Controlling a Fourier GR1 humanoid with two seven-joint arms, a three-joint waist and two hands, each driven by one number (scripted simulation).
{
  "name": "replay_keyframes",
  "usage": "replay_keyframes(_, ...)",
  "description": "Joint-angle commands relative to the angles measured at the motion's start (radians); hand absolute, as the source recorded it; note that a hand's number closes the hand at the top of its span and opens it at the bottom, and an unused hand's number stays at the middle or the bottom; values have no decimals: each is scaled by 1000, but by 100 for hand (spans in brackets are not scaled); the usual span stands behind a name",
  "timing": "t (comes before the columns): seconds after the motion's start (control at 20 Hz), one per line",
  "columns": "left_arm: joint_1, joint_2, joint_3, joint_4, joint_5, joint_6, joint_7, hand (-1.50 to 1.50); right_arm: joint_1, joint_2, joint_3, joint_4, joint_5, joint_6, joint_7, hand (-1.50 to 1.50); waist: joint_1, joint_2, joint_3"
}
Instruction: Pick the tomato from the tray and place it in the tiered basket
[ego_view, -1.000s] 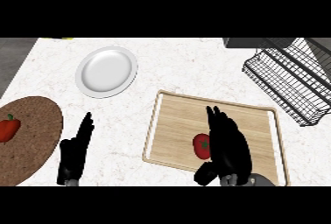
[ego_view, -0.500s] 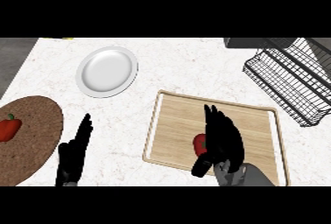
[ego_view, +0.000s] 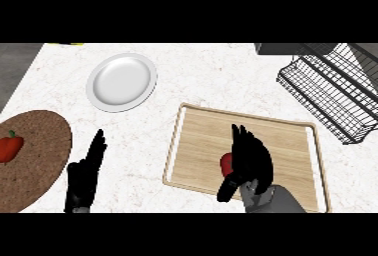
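A red tomato (ego_view: 226, 163) lies on the wooden tray (ego_view: 199, 145) at the lower middle of the counter. My right hand (ego_view: 252, 159) covers the tomato's right side, so only its left edge shows. The fingers point straight up the tray and the thumb (ego_view: 227, 189) reaches under the tomato's near side; the hand is open. The black wire tiered basket (ego_view: 332, 87) stands at the far right, close to the tray's back right corner. My left hand (ego_view: 85, 172) rests open near the lower left edge, fingers up.
A white plate (ego_view: 122, 82) sits at the back left. A round brown mat (ego_view: 37, 160) at the left edge carries a red vegetable with a green stem (ego_view: 9, 147). The counter's dark edge runs along the far left.
My right hand has shifted a little left and down over the tomato, hiding more of it. The thumb has come in under it. The left hand has stayed still.
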Motion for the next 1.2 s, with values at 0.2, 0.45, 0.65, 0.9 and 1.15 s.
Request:
replay_keyframes(0.2, 19, -19, -7, 5, -16, 3, 3, 0, 54, 54, -30, 74, 43, 38, 93, -150, 2, 1, 0)
replay_keyframes(0.45, -21, -39, 4, 62, -34, 10, -27, 0, 15, 79, -17, 136, 54, -11, 98, 150, 3, 3, -1)
replay_keyframes(0.65, 39, -22, -3, -8, -32, -23, -5, 0, 69, 63, -69, 93, 94, 60, -9, 150, 1, 1, 0)
replay_keyframes(0.9, 10, -26, 6, -49, -43, -23, 45, 0, 2, 80, -25, 236, 157, 0, -109, 150, 6, 2, 0)
replay_keyframes(1.15, 0, -8, 55, -31, -12, -63, 41, 0, -3, 29, -52, 234, 260, -27, -197, 150, 3, 2, 0)
